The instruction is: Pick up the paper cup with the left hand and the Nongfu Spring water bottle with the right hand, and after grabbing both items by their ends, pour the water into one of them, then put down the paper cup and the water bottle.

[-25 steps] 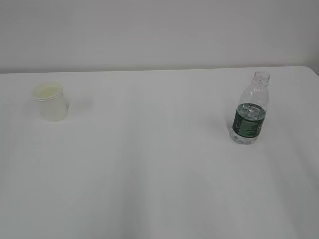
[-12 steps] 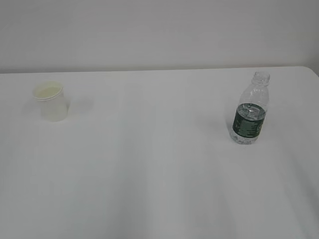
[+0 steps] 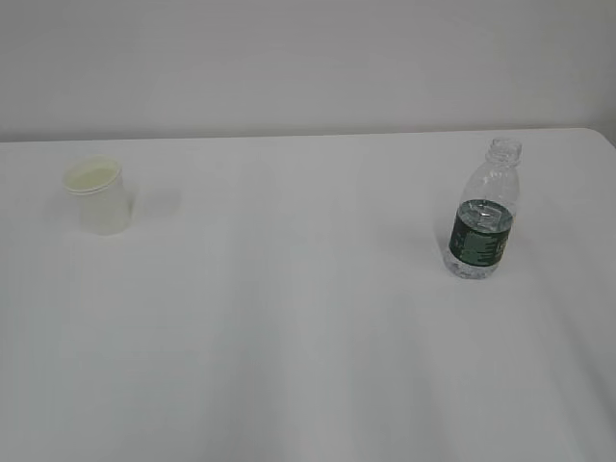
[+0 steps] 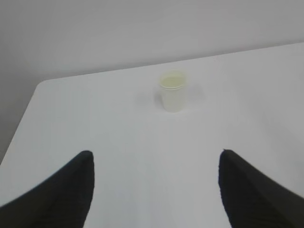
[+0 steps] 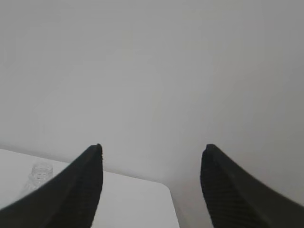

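The small white paper cup [image 3: 97, 197] stands upright at the table's far left; the left wrist view has it [image 4: 173, 90] straight ahead, well beyond my open left gripper [image 4: 156, 154], whose black fingers hold nothing. The clear Nongfu Spring bottle [image 3: 484, 217] with its dark green label stands upright on the right, uncapped, water showing up to the top of the label. Only its neck [image 5: 40, 172] shows in the right wrist view, low at the left, behind the left finger of my open, empty right gripper [image 5: 153, 148]. Neither arm appears in the exterior view.
The white table [image 3: 289, 327] meets a pale wall at its far edge. Its rounded far right corner [image 5: 164, 186] lies between the right gripper's fingers, and its far left corner [image 4: 40, 85] shows in the left wrist view.
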`<move>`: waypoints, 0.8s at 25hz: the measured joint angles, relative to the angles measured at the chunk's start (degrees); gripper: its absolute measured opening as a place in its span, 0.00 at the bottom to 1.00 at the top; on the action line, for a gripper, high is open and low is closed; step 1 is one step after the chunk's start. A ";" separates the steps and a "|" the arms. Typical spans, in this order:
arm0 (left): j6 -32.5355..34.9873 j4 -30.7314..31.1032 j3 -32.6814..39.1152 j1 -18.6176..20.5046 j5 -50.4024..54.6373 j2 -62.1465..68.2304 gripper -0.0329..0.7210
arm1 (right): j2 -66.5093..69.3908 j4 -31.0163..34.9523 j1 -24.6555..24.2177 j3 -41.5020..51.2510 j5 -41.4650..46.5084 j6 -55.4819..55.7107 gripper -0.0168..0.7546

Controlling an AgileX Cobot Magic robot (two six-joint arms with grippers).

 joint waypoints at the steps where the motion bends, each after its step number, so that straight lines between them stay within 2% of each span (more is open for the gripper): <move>1: 0.00 0.11 0.00 0.00 0.67 -0.81 0.82 | 0.00 0.10 0.00 0.00 0.35 0.00 0.66; 20: 0.00 -0.85 -0.09 0.00 13.52 -3.30 0.76 | 0.00 1.34 0.00 0.00 3.71 -0.09 0.66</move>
